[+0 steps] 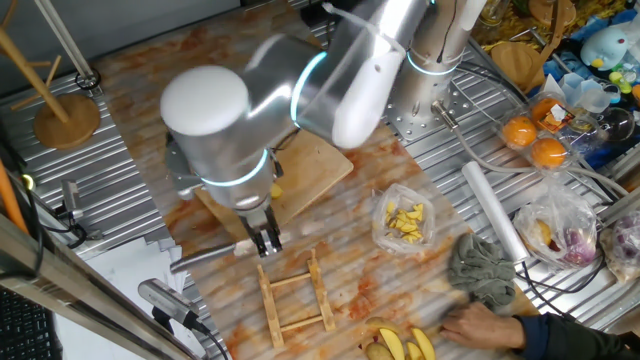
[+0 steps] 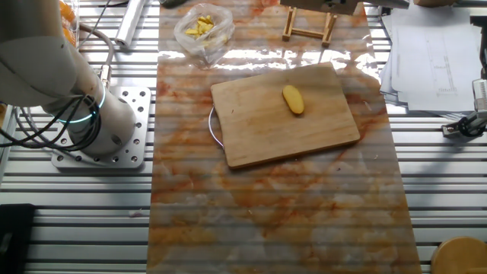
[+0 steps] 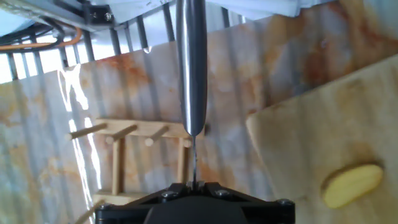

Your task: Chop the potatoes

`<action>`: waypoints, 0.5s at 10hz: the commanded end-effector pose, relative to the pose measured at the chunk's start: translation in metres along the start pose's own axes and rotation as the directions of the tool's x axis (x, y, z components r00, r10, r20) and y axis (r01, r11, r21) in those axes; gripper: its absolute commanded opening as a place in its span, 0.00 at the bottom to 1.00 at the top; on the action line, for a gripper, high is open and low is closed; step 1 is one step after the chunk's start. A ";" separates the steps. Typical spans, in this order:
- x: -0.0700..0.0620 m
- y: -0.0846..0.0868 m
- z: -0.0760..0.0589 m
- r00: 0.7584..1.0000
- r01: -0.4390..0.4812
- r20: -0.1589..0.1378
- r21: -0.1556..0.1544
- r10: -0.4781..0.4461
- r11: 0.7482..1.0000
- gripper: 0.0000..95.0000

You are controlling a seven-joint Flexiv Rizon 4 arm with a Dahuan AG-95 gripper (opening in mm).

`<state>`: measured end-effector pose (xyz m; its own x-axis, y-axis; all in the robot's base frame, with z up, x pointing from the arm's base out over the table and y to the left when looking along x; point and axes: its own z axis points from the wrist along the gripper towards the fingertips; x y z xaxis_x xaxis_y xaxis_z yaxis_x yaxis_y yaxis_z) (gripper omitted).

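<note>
A small pale-yellow potato (image 2: 293,99) lies whole on the wooden cutting board (image 2: 259,129). In the hand view the potato (image 3: 352,185) is at the lower right, on the board (image 3: 323,137). My gripper (image 1: 265,243) hangs past the board's edge, above the wooden rack (image 1: 295,295). It is shut on a steel knife (image 3: 191,68), seen edge-on and pointing away from the gripper (image 3: 194,185). The knife's silver handle (image 1: 205,257) sticks out to the left. The arm hides most of the potato in one fixed view.
A clear bag of yellow chunks (image 1: 405,220) lies to the right of the board and also shows in the other fixed view (image 2: 202,29). A person's hand (image 1: 485,325) rests at the front right, beside yellow wedges (image 1: 405,345) and a grey cloth (image 1: 485,270).
</note>
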<state>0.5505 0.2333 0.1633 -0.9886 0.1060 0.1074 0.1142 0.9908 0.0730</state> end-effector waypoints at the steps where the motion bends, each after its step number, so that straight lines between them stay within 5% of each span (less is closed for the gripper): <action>1: 0.002 -0.027 0.000 0.999 0.047 0.008 0.027 -0.048 0.999 0.00; 5: -0.002 -0.076 0.016 0.997 0.074 -0.039 0.038 -0.072 0.997 0.00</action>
<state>0.5424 0.1587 0.1403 -0.9889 0.0322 0.1452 0.0386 0.9984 0.0418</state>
